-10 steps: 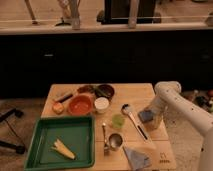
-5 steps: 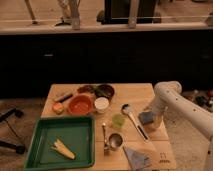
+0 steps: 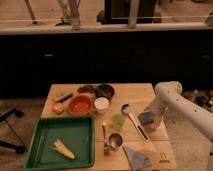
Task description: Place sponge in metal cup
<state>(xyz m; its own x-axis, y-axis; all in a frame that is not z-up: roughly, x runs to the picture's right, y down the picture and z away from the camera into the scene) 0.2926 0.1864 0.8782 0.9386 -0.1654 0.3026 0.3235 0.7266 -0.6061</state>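
Note:
A small metal cup (image 3: 115, 141) stands upright near the front edge of the wooden table (image 3: 137, 96), just right of the green tray. A bluish-grey block that looks like the sponge (image 3: 145, 118) lies at the table's right side. My gripper (image 3: 149, 119) hangs from the white arm (image 3: 172, 97) and is down right at this block, touching or around it; I cannot tell which. The gripper is to the right of the cup and a little farther back.
A green tray (image 3: 42, 150) with a yellow item (image 3: 63, 149) fills the front left. An orange bowl (image 3: 80, 105), white cup (image 3: 101, 104), dark bowl (image 3: 105, 91), green cup (image 3: 118, 121), ladle (image 3: 131, 116) and blue cloth (image 3: 137, 158) crowd the table.

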